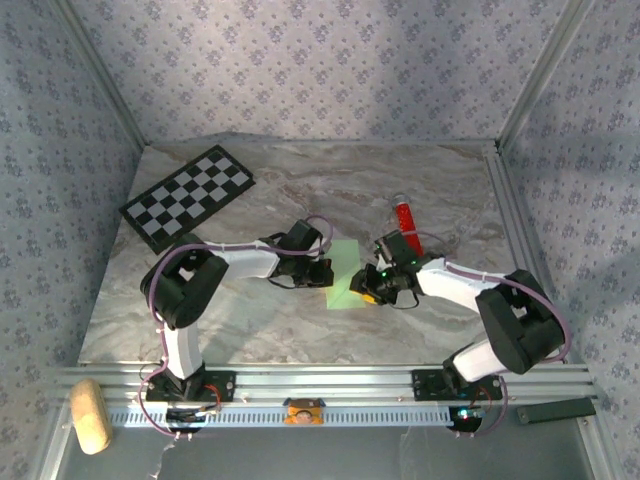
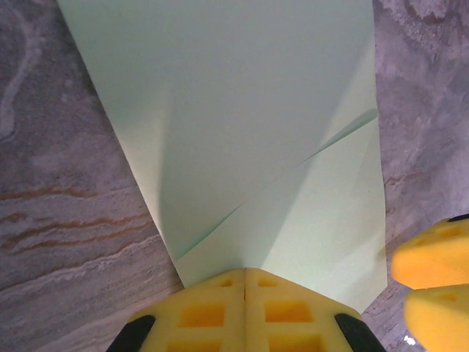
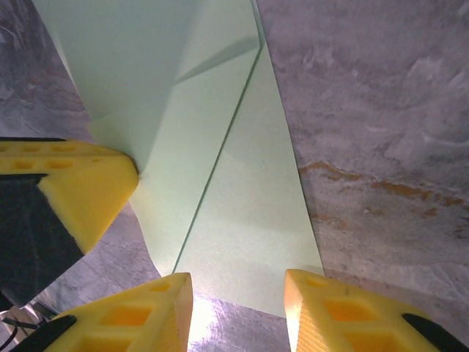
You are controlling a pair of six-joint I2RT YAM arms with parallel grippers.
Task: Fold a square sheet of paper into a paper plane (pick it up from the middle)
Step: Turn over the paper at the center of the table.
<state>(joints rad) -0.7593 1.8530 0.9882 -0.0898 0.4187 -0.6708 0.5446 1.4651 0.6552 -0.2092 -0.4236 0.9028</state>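
The thin, light green square sheet of paper (image 1: 345, 278) is lying partly folded on the grey marbled desk (image 1: 250, 330), in the middle between the two arms. In the left wrist view the sheet (image 2: 242, 132) is showing slanting creases and an overlapping flap along its right side. The left hand (image 2: 244, 282) is clenching the sheet's near edge, its yellow pads (image 2: 205, 312) pressing together with no gap between them. From above, this hand (image 1: 322, 270) is sitting at the paper's left side. The right hand (image 1: 372, 290) is sitting at the opposite side, released: in its own wrist view its yellow fingers (image 3: 344, 315) are standing apart (image 3: 238, 308), with the sheet's edge (image 3: 234, 220) lying flat between them and neither finger pinching it. A red cylindrical tube (image 1: 405, 220) is lying just behind the right hand. A black-and-white checkerboard (image 1: 188, 197) is resting at the desk's far left corner, well apart from the paper.
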